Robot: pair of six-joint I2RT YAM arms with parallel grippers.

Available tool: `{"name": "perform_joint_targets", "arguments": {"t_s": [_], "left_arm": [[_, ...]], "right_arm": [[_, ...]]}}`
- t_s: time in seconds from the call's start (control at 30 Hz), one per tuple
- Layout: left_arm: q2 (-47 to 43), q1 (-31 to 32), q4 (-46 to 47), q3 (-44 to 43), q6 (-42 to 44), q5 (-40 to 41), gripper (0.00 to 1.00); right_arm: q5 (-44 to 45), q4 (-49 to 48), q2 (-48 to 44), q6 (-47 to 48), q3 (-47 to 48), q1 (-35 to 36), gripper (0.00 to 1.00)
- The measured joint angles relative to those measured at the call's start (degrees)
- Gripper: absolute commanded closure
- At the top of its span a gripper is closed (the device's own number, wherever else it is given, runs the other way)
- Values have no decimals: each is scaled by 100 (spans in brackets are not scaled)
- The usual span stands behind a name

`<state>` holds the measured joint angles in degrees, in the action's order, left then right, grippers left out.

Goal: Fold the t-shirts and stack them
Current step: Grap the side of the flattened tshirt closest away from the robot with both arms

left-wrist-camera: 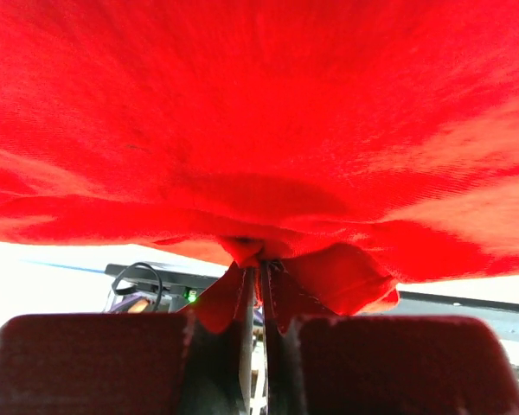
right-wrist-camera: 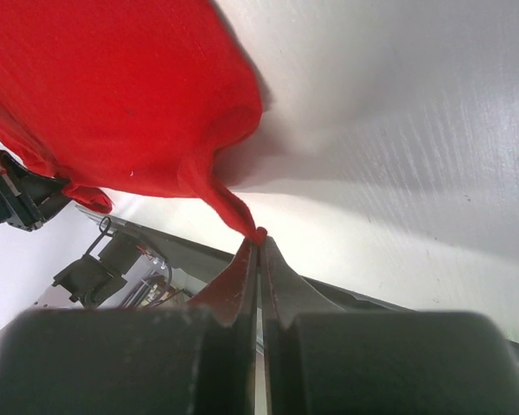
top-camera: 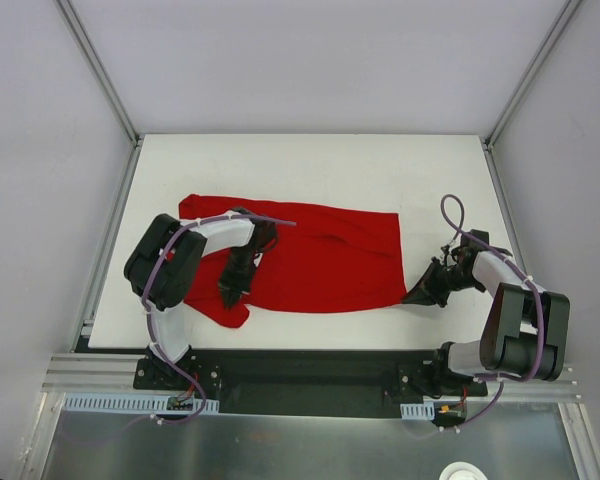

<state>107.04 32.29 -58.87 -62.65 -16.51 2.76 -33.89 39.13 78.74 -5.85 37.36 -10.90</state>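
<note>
Left hand [top-camera: 232, 290] clamped tight on the shirt [top-camera: 325, 255] at its near-left edge — right hand [top-camera: 414, 296] pinched closed on its near-right corner.

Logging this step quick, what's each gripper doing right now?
Left gripper: closed, pinching the red t-shirt.
Right gripper: closed on the red t-shirt's corner.

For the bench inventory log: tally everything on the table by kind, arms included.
red t-shirt: 1
robot arms: 2, the left arm and the right arm, each pinching an edge of the shirt
white table: 1
Total: 4
</note>
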Motion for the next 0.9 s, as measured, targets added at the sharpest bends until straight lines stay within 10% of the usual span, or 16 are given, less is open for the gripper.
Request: {"name": "perform_joint_targets", "arguments": {"t_s": [0.9], "left_arm": [[-1255,-461,-1375,127,-1012,466,100]], "right_arm": [[-4,527,81,227,656,2,99]]}}
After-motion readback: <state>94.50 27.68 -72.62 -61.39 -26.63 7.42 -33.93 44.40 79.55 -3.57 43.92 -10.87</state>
